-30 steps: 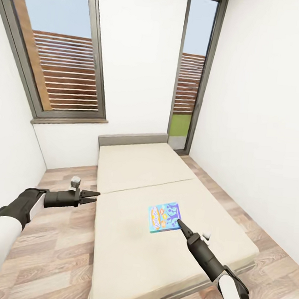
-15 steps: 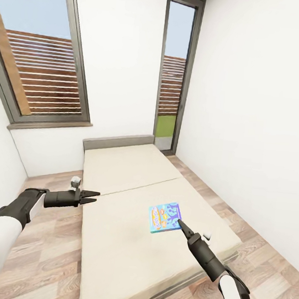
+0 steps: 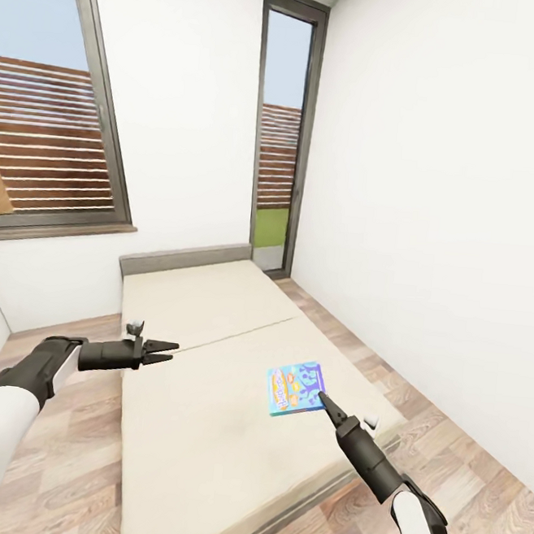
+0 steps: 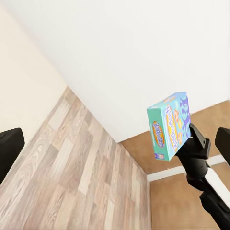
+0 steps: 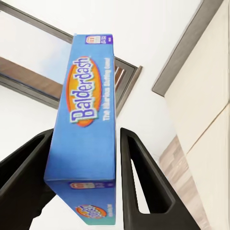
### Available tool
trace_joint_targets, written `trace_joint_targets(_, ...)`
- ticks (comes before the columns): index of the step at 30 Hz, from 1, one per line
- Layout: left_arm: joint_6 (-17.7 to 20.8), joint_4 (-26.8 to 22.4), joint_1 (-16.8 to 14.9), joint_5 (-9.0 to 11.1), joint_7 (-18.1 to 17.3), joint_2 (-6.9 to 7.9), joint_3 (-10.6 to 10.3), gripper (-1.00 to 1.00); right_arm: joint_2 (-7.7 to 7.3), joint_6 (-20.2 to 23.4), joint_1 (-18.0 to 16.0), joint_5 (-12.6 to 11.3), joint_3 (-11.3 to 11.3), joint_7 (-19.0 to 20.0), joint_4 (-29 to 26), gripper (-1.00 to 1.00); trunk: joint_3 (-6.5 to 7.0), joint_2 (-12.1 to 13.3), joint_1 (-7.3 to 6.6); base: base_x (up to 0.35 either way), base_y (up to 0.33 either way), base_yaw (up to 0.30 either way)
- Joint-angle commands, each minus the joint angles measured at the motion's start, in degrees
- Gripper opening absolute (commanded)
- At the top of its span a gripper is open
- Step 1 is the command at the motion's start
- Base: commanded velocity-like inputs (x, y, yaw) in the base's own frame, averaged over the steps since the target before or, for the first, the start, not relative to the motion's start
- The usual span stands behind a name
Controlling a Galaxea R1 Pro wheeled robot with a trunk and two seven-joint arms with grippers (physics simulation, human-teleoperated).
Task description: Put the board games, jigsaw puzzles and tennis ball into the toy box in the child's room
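**Game box lifted in the right gripper while the robot turned at the bed**

Nearest the camera, the right gripper (image 3: pixel 320 399) was clenched on the small blue board game (image 3: pixel 294 387); in the right wrist view the box (image 5: pixel 91 124) sat between both fingers (image 5: pixel 139 187), its narrow edge toward the lens. In the left wrist view the same box (image 4: pixel 168 125) hung in open air, tilted, clear of any surface, so it was carried rather than resting on the bed (image 3: pixel 203 424). The left gripper (image 3: pixel 169 351) hovered over the bed's left edge with its fingers wide open and nothing between them.

Across the last second the arms and the box kept their places in the head view, while the bed, the window (image 3: pixel 53 116) and the glass door (image 3: pixel 277 145) slid leftward. That suggests the camera and base swung right, not that the furniture moved. No second game was visible on the mattress. Judged from this, pickup was complete and transport to the toy box on the table had begun; neither was in sight yet.
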Motion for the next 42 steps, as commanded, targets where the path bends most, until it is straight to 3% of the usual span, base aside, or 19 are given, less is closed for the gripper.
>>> trace_joint_targets(1, 0.60, -0.01, -0.04, 0.06, -0.17, 0.01, 0.02, 1.00, 0.05, 0.52, -0.07, -0.46, -0.17, 0.10, 0.00, -1.00, -0.06, -0.13, 0.04, 0.000, 0.000, -0.213)
trace_joint_targets(21, 0.51, -0.06, -0.04, 0.06, -0.24, 0.01, 0.01, 1.00, -0.01, 0.60, -0.07, -0.72, -0.35, 0.10, 0.00, -1.00, 0.71, -0.13, 0.04, 0.000, -0.009, -0.186)
trace_joint_targets(42, 0.51, -0.08, -0.04, 0.06, -0.18, -0.17, -0.06, 1.00, -0.08, 0.60, -0.07, -1.08, -0.52, 0.19, 0.13, -1.00, 0.71, -0.13, 0.04, 0.000, -0.273, -0.260)
